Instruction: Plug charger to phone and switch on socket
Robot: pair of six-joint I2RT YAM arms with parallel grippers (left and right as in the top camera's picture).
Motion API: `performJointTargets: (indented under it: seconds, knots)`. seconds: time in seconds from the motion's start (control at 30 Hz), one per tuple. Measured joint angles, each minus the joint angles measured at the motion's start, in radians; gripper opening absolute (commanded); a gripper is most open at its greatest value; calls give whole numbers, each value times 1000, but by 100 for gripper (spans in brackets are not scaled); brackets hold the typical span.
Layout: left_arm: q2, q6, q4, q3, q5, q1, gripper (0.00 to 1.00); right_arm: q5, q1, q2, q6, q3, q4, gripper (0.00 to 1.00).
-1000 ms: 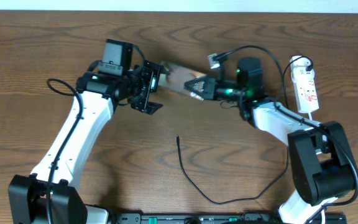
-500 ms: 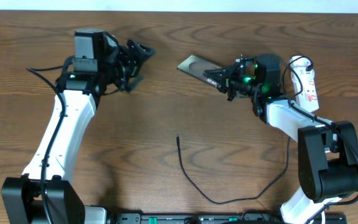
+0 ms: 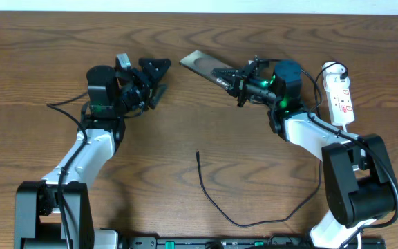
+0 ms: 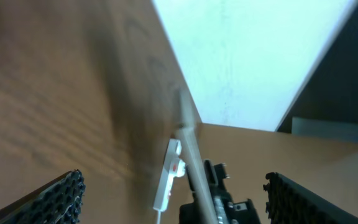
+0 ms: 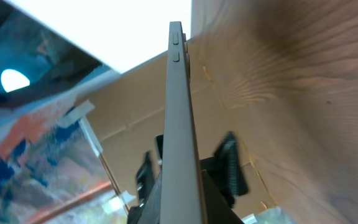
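While the right gripper point(image 3: 228, 78) is clamped tight on one end of the phone point(image 3: 200, 62), the rest of the phone sticks out toward the back left, tipped up at an angle. In the right wrist view the phone point(image 5: 179, 112) shows as just a thin edge with its side buttons near the top. The left gripper point(image 3: 159, 79) sits just left of the phone with its fingers point(image 4: 58, 198) spread wide and nothing between them, pointing toward the phone. The charger point(image 3: 204, 185) is lying loose on the table point(image 3: 185, 124), its plug tip toward the middle, well apart from the phone and from both grippers. The socket point(image 3: 340, 93) lies flat at the far right, beside the right arm.
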Motion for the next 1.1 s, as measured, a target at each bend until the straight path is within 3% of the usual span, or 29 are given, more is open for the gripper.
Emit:
performJointTargets:
  seconds: [0.7, 1.1]
  knots:
    - [0, -281, 69, -23, -16, -5, 90, 53, 165, 0, -75, -1, 143, 1]
    - [0, -304, 79, -23, -42, -5, 90, 97, 227, 0, -63, -1, 143, 1]
